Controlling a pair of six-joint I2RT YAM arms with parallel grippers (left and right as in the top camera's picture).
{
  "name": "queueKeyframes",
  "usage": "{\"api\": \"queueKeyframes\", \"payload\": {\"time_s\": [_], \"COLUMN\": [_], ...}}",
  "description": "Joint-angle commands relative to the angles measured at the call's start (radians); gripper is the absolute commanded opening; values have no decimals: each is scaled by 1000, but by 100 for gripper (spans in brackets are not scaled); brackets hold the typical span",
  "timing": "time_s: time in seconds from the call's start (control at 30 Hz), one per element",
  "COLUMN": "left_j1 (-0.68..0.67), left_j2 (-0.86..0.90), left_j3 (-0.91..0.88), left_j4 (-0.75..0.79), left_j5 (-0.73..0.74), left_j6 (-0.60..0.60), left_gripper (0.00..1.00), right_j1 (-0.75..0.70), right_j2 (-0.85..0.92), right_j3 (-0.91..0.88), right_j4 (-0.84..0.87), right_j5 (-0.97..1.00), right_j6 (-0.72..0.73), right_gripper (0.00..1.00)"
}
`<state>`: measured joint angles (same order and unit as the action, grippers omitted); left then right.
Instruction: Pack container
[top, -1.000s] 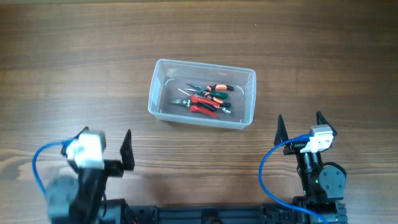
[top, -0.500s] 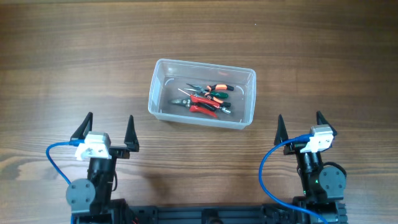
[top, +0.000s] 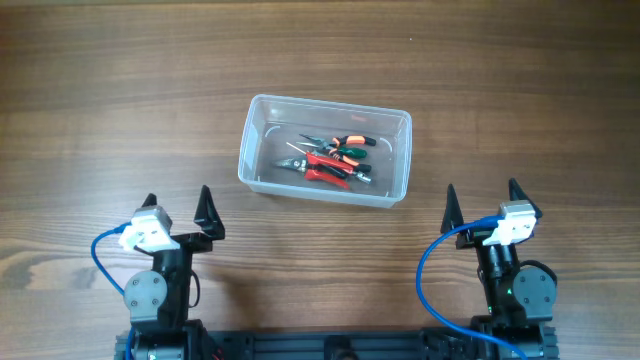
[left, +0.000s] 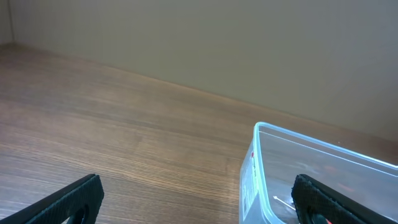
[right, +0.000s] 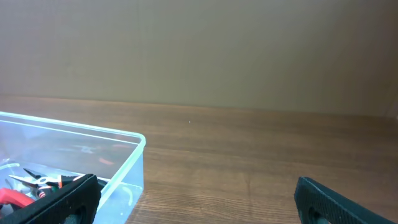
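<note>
The clear plastic container (top: 258, 140) stands at the table's middle and holds several hand tools (top: 330, 160) with red, orange and green handles. It also shows in the left wrist view (left: 261, 168) and in the right wrist view (right: 127, 165). My left gripper (top: 178, 210) is open and empty near the front edge, left of the container. It shows wide open in its wrist view (left: 199, 199). My right gripper (top: 480, 203) is open and empty at the front right, also wide open in its wrist view (right: 196, 199).
The wooden table (top: 120, 90) surrounds the container. A plain wall (left: 249, 43) stands beyond the far edge. Blue cables (top: 430, 270) loop by both arm bases at the front.
My left arm has swung back and settled at the front left, its gripper now pointing toward the far edge, left of the container. The right arm and the container have not moved.
</note>
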<state>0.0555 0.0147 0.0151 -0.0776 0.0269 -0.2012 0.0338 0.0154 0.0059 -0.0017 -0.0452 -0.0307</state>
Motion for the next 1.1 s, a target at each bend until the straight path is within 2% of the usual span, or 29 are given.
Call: {"api": "queueKeyframes", "payload": {"time_s": [0.0, 1.07], "left_j1": [-23, -27], "left_j2": [-11, -10], "left_j3": [-10, -10], "left_j4": [0, 3], "left_j5": [-6, 5], "left_j6": [-15, -16], "left_gripper": [100, 100], "right_j1": [-5, -5], "right_j2": [-11, -11], "right_j3": [0, 0], "right_j4": [3, 3], "right_j5": [-5, -5], "right_j6": [7, 7], "right_gripper": [100, 100]}}
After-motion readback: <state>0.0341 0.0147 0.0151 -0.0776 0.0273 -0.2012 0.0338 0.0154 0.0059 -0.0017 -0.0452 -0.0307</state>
